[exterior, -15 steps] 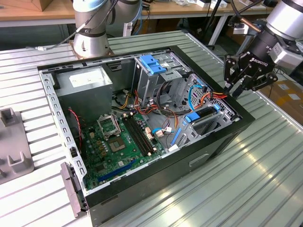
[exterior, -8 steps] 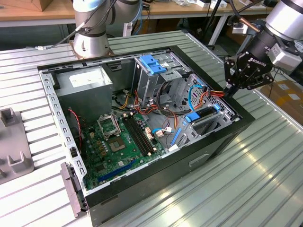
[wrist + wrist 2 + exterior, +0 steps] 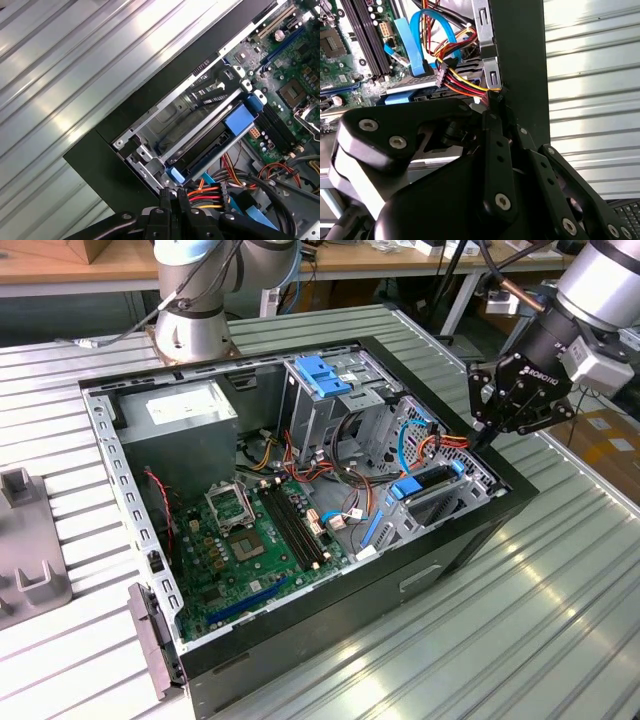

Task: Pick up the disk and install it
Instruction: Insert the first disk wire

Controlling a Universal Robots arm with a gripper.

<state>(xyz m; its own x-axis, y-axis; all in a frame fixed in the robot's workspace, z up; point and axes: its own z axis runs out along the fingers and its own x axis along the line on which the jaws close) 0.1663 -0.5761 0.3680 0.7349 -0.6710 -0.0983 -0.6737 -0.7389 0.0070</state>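
We see the tool at the right of the exterior view, its fingers nearly closed and holding some power wires, the tips poised right at the corner of the open computer case. From between those tips in the first wrist view runs the bundle of red, yellow and orange power wires; we judge that any drift could tug their connector. The black case wall stands hard beside the fingers in the second wrist view, so a sideways slip could strike its edge. The disk sits a little farther in, at the middle of the first wrist view, lying in its metal bay with blue rails along it, apparently seated already. Open room lies outward over the ribbed desk; farther inside, the motherboard and blue cables crowd the space.
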